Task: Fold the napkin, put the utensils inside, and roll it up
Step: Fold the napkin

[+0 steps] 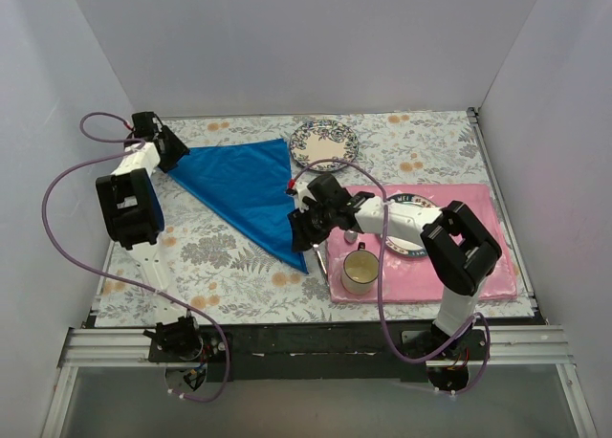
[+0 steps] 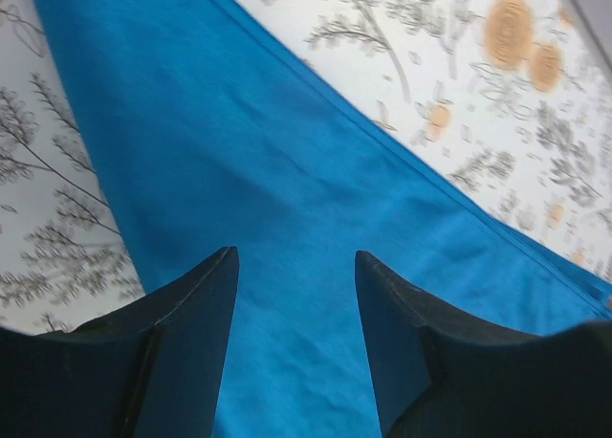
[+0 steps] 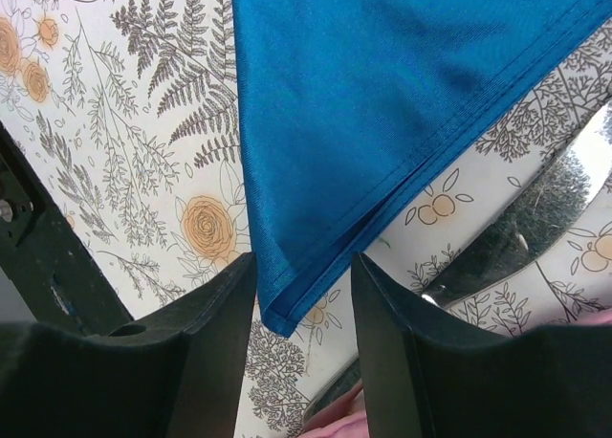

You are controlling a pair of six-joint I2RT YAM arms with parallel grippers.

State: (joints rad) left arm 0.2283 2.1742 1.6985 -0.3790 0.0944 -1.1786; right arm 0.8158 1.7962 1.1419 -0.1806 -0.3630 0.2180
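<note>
Blue across the left half: working the folding step, with the napkin (image 1: 244, 189) already doubled into a triangle on the floral tablecloth (image 1: 210, 256), spreading from 10 o'clock toward the table's middle. Hovering at its 10 o'clock corner with the left gripper (image 2: 295, 256), fingers roughly half apart, gripping nothing, only cloth lying beneath. Hanging over its 5 o'clock tip with the right gripper (image 3: 303, 261), fingers likewise partway apart and pinching nothing.

Judging the next move: closing on both corners to carry them across for another fold, or else turning to fetch cutlery.

Passing rightward: an empty patterned plate (image 1: 324, 143) at 12 o'clock, then a pink placemat (image 1: 404, 275) at 3 o'clock, bearing an empty-looking mug (image 1: 360, 271) and a second plate (image 1: 413, 251) mostly hidden under the arm. Glimpsing shiny metal, probably one of the utensils (image 3: 521, 232), by the placemat's edge; failing to tell which piece.
</note>
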